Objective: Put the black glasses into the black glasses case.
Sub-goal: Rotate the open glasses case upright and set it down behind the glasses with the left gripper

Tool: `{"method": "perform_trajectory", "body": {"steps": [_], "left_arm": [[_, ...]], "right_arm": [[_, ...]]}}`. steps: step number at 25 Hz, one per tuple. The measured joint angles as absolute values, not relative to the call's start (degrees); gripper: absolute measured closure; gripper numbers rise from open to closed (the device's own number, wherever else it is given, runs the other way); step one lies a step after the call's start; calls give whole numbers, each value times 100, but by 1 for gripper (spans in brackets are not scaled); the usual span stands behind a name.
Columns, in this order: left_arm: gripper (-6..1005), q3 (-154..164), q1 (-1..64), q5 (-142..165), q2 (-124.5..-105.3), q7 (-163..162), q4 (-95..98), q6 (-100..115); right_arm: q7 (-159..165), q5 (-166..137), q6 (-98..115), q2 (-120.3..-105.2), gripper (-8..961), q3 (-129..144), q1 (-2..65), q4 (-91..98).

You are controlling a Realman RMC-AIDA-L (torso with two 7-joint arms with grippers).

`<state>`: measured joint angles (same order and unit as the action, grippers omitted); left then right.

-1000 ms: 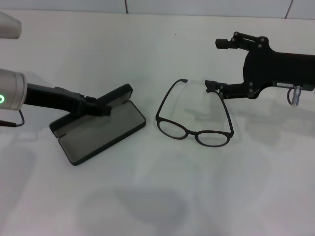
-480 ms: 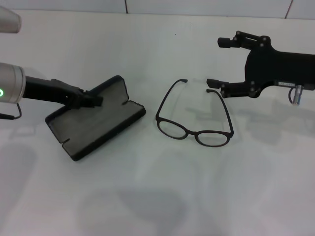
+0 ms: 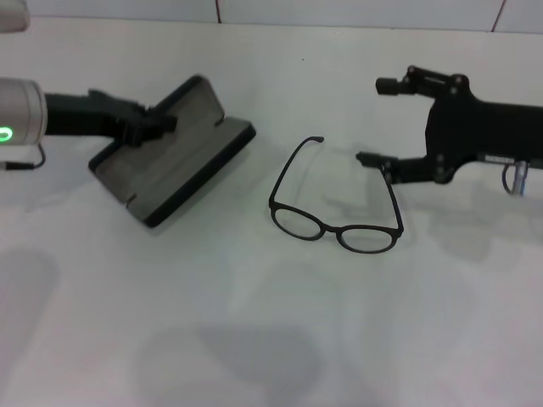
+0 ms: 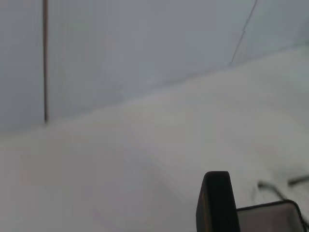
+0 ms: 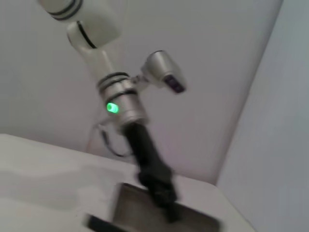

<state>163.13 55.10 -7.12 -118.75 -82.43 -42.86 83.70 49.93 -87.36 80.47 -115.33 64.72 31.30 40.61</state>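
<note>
A white table (image 3: pixel 254 339) fills the head view, and everything sits on its far half. Across the right side stretches the right arm, ending in the right gripper (image 3: pixel 378 121), which hangs above the table with its jaws spread wide and nothing between them; the lower finger (image 3: pixel 373 158) is just beside the tip of the nearer temple arm of the glasses, and whether it touches cannot be told. On the left, the left arm reaches in low, and the left gripper (image 3: pixel 153 125) is at the lid of the black glasses case (image 3: pixel 174 161), its dark fingers bunched against the lid's edge so that the jaws seem closed on it, though the exact grip is hard to make out. The case lies open at a slant on the left of the table, grey lining facing up, lid tipped back toward the far edge. The black glasses (image 3: pixel 335 203) rest unfolded on the table between the case and the right gripper, well apart from the case, lenses toward the robot and temples pointing away.
</note>
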Motion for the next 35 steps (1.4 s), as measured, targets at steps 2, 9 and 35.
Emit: {"method": "perform_trajectory", "body": {"steps": [2, 9, 35], "left_arm": [[790, 16313, 5502, -974, -11853, -7971, -4146, 8346], [791, 16312, 5755, -1169, -11743, -7122, -3704, 7987], [794, 16312, 6720, 584, -11941, -5135, -3605, 7772]], "right_arm": [[4993, -8744, 8237, -11531, 84, 6586, 3024, 4177], [4989, -9305, 8786, -11531, 84, 6894, 2865, 4439], [4964, -9315, 8756, -11541, 83, 6854, 2486, 4511]]}}
